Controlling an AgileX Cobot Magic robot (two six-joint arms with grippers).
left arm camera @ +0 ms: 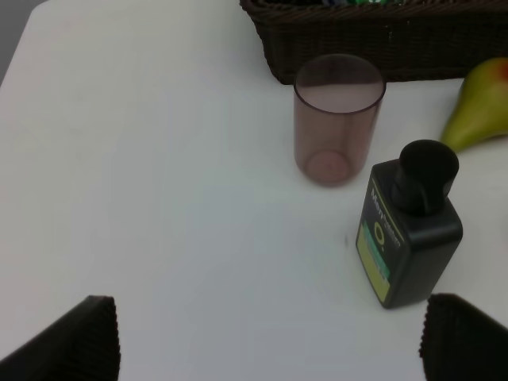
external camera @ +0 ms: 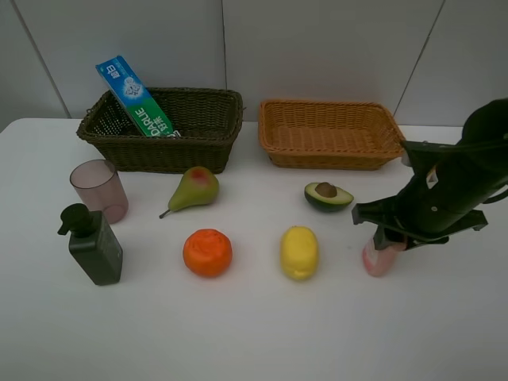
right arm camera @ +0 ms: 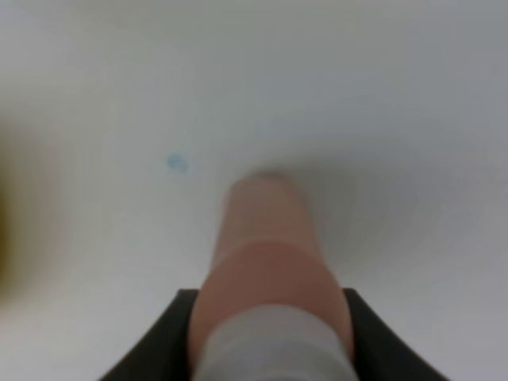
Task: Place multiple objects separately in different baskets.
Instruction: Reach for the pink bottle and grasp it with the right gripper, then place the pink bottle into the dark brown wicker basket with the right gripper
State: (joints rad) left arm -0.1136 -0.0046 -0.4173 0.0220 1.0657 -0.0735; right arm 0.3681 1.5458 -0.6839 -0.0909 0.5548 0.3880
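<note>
Fingers of the right gripper (external camera: 390,236) are clamped on the upper part of the small pink bottle (external camera: 378,259), which stands on the white bench (external camera: 238,341) beside the lemon (external camera: 299,252), on its right in the high view. On the left gripper (left arm camera: 270,349) the fingers (left arm camera: 71,341) are spread wide and hold nothing, near the translucent pink cup (left arm camera: 337,119) and the dark green pump bottle (left arm camera: 409,238). The blue-green toothpaste box (external camera: 135,95) leans inside the dark basket (external camera: 214,143). The pear (external camera: 194,189), orange (external camera: 207,252) and avocado half (external camera: 328,196) lie on the bench in front of the dark basket and the tan basket (external camera: 333,151).

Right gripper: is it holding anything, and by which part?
Yes. The right gripper is shut on the pink bottle, its fingers clamping the upper body just below the cap.
</note>
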